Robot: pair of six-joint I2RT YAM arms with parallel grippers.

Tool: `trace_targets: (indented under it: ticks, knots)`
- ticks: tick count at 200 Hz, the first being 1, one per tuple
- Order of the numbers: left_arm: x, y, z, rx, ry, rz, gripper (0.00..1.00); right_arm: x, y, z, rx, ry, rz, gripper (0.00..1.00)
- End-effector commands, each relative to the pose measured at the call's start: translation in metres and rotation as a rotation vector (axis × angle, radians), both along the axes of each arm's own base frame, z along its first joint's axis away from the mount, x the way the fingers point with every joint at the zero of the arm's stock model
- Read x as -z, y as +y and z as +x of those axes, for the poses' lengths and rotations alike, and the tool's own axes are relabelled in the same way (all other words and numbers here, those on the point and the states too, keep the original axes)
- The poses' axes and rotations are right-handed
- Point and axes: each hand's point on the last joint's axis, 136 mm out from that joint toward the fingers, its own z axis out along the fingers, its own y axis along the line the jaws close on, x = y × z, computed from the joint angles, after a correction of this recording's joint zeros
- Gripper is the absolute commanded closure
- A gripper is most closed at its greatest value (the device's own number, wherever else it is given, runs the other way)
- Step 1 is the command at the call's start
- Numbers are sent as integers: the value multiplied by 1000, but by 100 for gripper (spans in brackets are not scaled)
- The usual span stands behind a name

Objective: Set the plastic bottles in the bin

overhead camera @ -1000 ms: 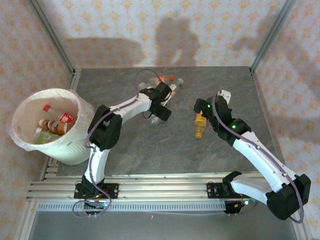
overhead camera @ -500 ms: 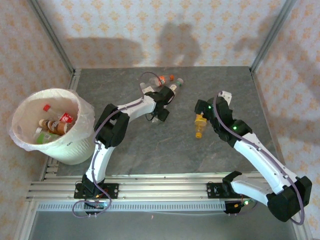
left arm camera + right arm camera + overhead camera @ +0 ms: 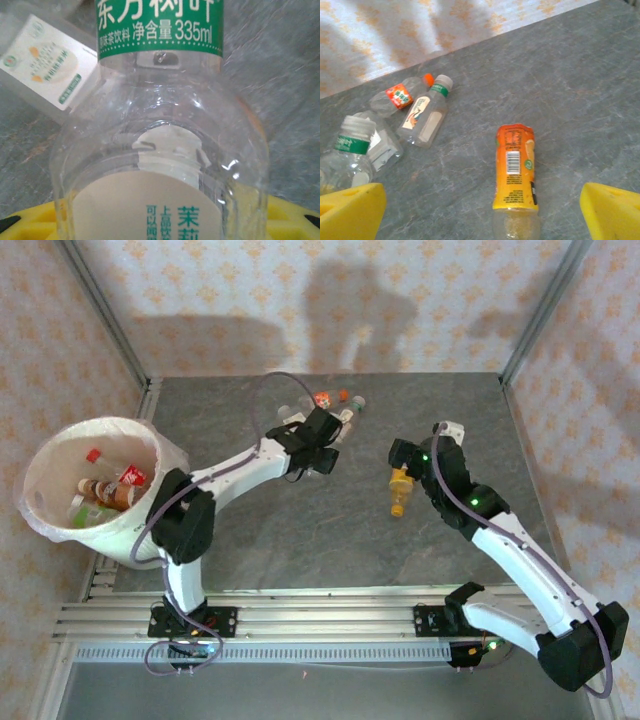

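Note:
My left gripper (image 3: pixel 320 443) is shut on a clear plastic bottle (image 3: pixel 160 125) with a green label, which presses close to the left wrist camera between the yellow fingers (image 3: pixel 12 222). In the right wrist view that bottle (image 3: pixel 347 150) stands at the left edge with its white cap up. An orange-labelled bottle (image 3: pixel 399 490) lies on the grey table. My right gripper (image 3: pixel 402 457) hovers over it, open, and the bottle (image 3: pixel 515 170) lies between the two fingertips (image 3: pixel 355 210). The bin (image 3: pixel 150 540) stands at the far left and holds several bottles (image 3: pixel 105 490).
A few more bottles (image 3: pixel 340 405) lie in a cluster at the back of the table: a red-labelled one (image 3: pixel 399 96) and a white-labelled one (image 3: pixel 426 117). Metal frame posts (image 3: pixel 105 315) and papered walls close in the table. Rails (image 3: pixel 320 620) run along the near edge.
My left gripper has closed on the green-labelled bottle and shifted slightly toward the back, its elbow swinging left. The right arm has barely moved and stays open.

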Motion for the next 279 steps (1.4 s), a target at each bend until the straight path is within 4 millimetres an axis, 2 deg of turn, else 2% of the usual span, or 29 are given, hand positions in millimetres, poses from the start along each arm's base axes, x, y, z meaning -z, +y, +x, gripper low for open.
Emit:
trace_targets:
  ticks: [1, 64, 104, 128, 145, 157, 171, 195, 216, 236, 240, 255, 279]
  knots:
    - [-28, -1, -9, -35, -29, -100, 54, -4, 17, 4, -100, -37, 20, 1]
    - [-83, 20, -40, -108, -118, -259, 55, -12, 71, 4, -365, -43, 132, 0]
    - [-139, 50, -56, -158, -239, -295, 55, -14, 96, 0, -475, -25, 180, 0]
    - [-186, 95, -67, -299, -373, -256, 56, -20, 107, -2, -518, -36, 192, 0]
    - [-223, 133, -81, -409, -464, -207, 57, -23, 109, 0, -518, -40, 178, 0]
    - [-244, 152, -92, -440, -514, -174, 57, -23, 109, 3, -512, -41, 164, 0]
    - [-263, 179, -104, -500, -567, -93, 57, -22, 108, 6, -503, -42, 149, 0]
    - [-287, 237, -122, -667, -630, 121, 58, -19, 108, 13, -483, -34, 137, 0]
    - [-297, 280, -135, -794, -639, 222, 58, -18, 110, 18, -472, -25, 141, 0]
    - [-295, 320, -149, -925, -626, 275, 58, -22, 112, 21, -468, -25, 153, 0]
    - [-293, 327, -152, -949, -620, 280, 57, -15, 114, 24, -465, -5, 149, 0]
    - [-278, 350, -158, -1023, -576, 287, 55, -16, 116, 26, -465, 1, 155, 1]
    - [-243, 372, -160, -1095, -485, 239, 55, -17, 117, 27, -465, 1, 155, 0]
